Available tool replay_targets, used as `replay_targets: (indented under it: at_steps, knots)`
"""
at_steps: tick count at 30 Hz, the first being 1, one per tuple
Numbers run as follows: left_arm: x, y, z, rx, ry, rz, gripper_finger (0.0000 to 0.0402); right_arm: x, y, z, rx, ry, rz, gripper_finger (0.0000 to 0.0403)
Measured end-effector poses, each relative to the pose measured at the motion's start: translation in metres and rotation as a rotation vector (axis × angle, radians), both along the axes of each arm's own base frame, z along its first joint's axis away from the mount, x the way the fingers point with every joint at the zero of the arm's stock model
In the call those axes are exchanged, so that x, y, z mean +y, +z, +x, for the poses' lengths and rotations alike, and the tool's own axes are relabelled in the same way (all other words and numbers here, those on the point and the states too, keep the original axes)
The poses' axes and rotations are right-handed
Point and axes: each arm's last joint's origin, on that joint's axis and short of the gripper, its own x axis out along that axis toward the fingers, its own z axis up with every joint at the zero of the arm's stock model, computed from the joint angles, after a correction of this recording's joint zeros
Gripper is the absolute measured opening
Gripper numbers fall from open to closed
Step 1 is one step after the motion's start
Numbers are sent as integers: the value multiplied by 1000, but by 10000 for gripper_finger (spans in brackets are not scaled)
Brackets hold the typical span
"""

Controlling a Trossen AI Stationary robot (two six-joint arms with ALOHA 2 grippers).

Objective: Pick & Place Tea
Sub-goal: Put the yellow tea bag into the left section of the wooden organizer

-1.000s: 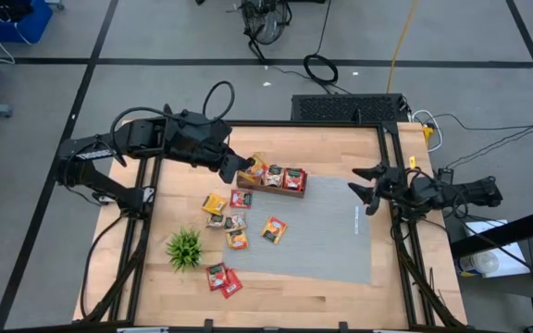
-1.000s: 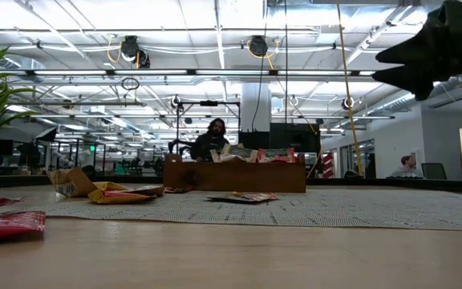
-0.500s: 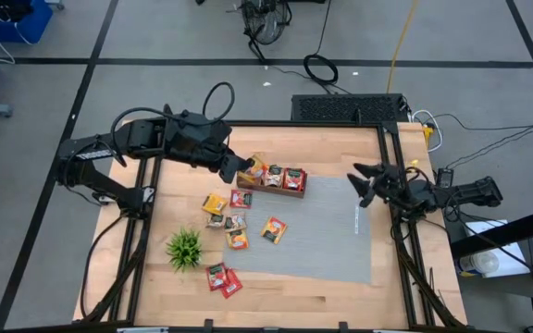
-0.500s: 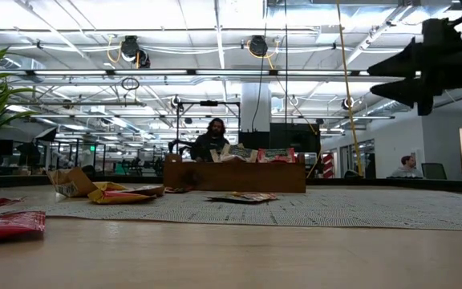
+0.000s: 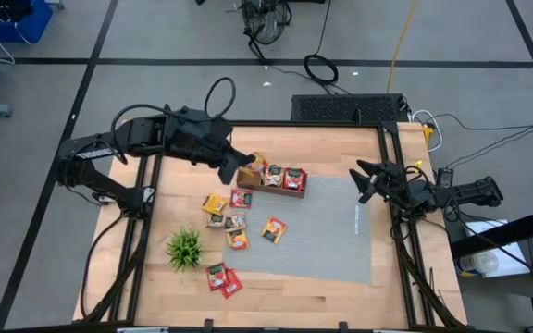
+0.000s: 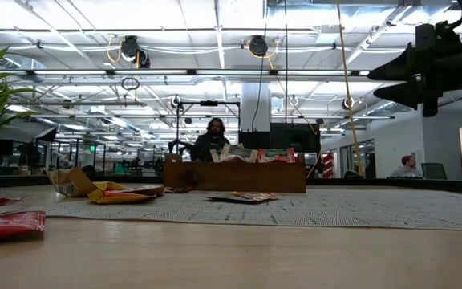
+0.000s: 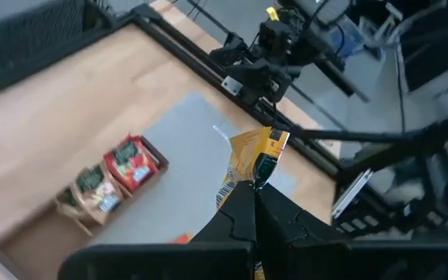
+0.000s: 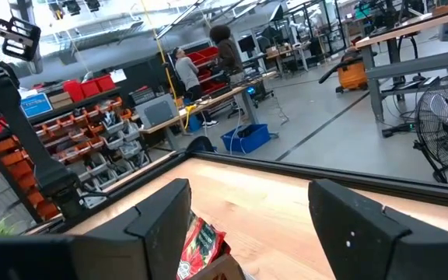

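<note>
The left gripper (image 7: 249, 204) pinches a crinkled yellow packet (image 7: 249, 159) between closed fingers above the wooden tray's (image 5: 271, 188) left end, with a glossy red packet at the right end. The right gripper (image 5: 365, 181) hangs partly open, empty, over the grey woven mat (image 5: 327, 231); flat square packets (image 5: 237, 222) lie loose on the mat's left side

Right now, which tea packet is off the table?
The yellow packet pinched in the left gripper, above the wooden tray; the others lie flat or sit in it.
</note>
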Motion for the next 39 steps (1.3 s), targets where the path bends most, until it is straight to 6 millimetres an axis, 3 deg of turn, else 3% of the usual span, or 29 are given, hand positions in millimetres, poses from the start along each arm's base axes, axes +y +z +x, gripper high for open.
replay_targets:
  at_steps: [9, 19, 39]
  knots:
    - [0, -10, 4, 93, -170, 229, 0, 0, 0, 0, -4, 1, 1, 242]
    - [16, -47, 21, 352, -256, 316, 0, 0, 0, 0, -4, 1, 1, 243]
    - [86, -122, 59, 678, -419, 380, 0, 0, 0, 0, 1, 1, -1, 243]
